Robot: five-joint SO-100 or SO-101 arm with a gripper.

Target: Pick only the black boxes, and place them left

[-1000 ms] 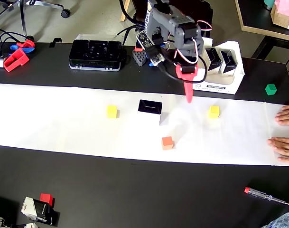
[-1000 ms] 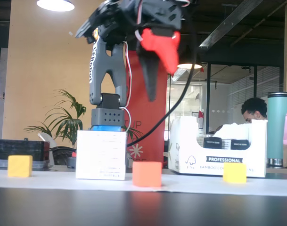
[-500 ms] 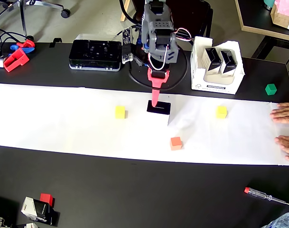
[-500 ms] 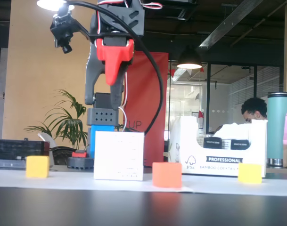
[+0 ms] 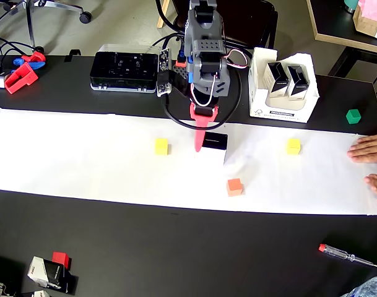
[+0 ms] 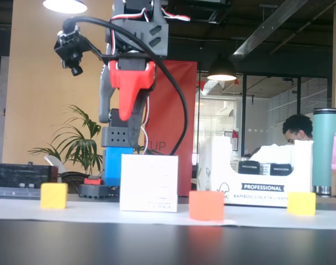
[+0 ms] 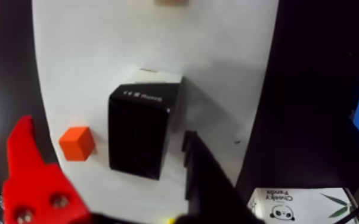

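Observation:
One black box (image 5: 215, 142) stands on the white paper strip (image 5: 83, 154), its white side face (image 6: 149, 183) turned to the fixed view. My gripper (image 5: 203, 146) hangs open at the box's left edge in the overhead view, its red finger (image 5: 199, 137) pointing down. In the wrist view the black box (image 7: 140, 128) stands between the red finger (image 7: 36, 179) and the black finger (image 7: 209, 179), neither visibly touching it. Two more black boxes (image 5: 277, 77) (image 5: 298, 79) sit in a white carton (image 5: 262, 105) behind to the right.
On the paper lie two yellow cubes (image 5: 161, 146) (image 5: 293, 146) and an orange cube (image 5: 235, 187). A green cube (image 5: 353, 116), a flat black case (image 5: 126, 63) and a screwdriver (image 5: 348, 255) lie off it. A person's hands (image 5: 369, 148) rest on its right end.
My gripper swung left from near the white carton and came down beside the black box. The paper, with box and cubes on it, slid right while one hand drew back.

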